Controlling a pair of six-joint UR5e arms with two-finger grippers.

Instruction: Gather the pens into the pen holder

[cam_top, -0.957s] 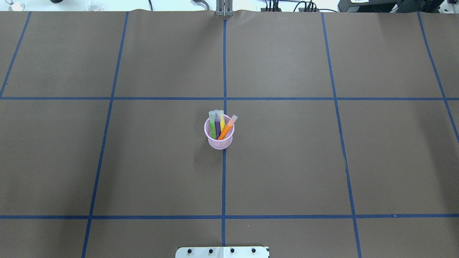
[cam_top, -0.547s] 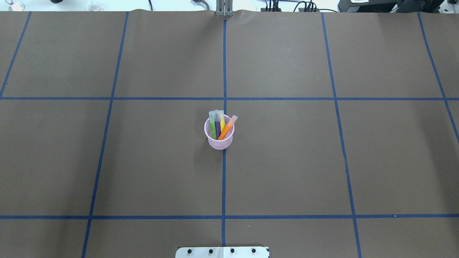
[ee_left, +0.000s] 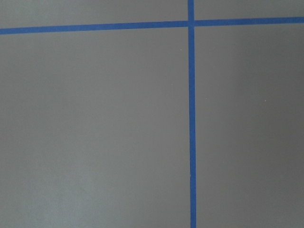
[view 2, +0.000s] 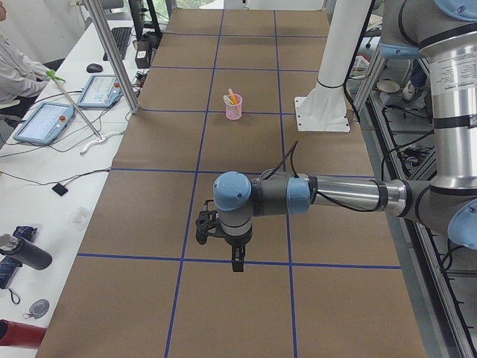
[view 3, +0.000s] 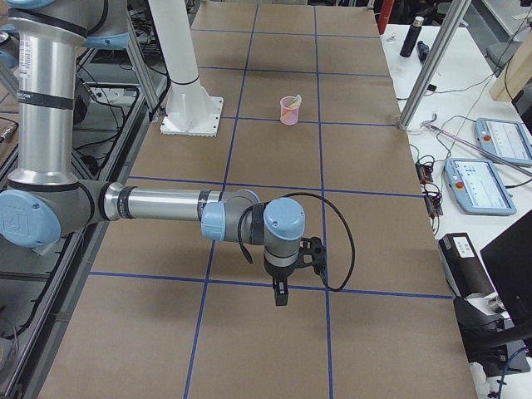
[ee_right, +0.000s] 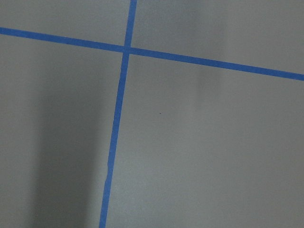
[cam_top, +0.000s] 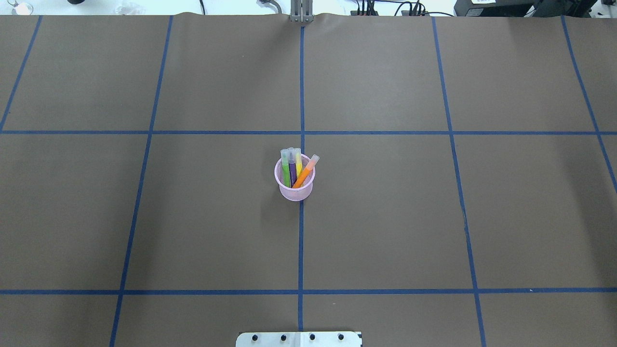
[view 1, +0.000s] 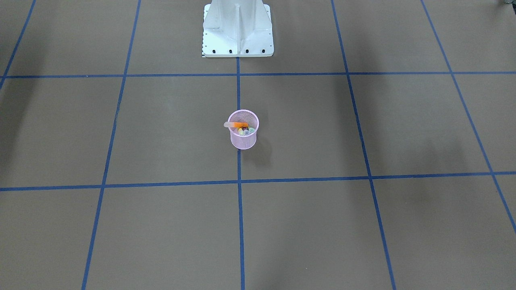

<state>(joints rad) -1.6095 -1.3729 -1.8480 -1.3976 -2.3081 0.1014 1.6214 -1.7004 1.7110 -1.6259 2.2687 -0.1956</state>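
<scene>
The pink mesh pen holder point(cam_top: 294, 192) stands upright at the middle of the table, on the centre tape line; it also shows in the front view point(view 1: 243, 141) and both side views point(view 2: 234, 110) point(view 3: 288, 113). In it stand the green pen point(cam_top: 285, 171), purple pen point(cam_top: 292, 172), yellowish pen point(cam_top: 298, 164) and orange pen point(cam_top: 305, 174), cap ends up, the orange one leaning right. My left gripper point(view 2: 237, 262) and right gripper point(view 3: 279, 295) hang far off at opposite table ends, seen only in side views; I cannot tell whether they are open or shut.
The robot's white pedestal point(view 1: 238, 28) stands at the near table edge, its base plate point(cam_top: 299, 340) at the bottom of the overhead view. Blue tape lines point(cam_top: 301, 86) grid the brown table. Desks with control tablets point(view 2: 46, 121) point(view 3: 499, 137) and metal frame posts point(view 2: 112, 52) flank the table.
</scene>
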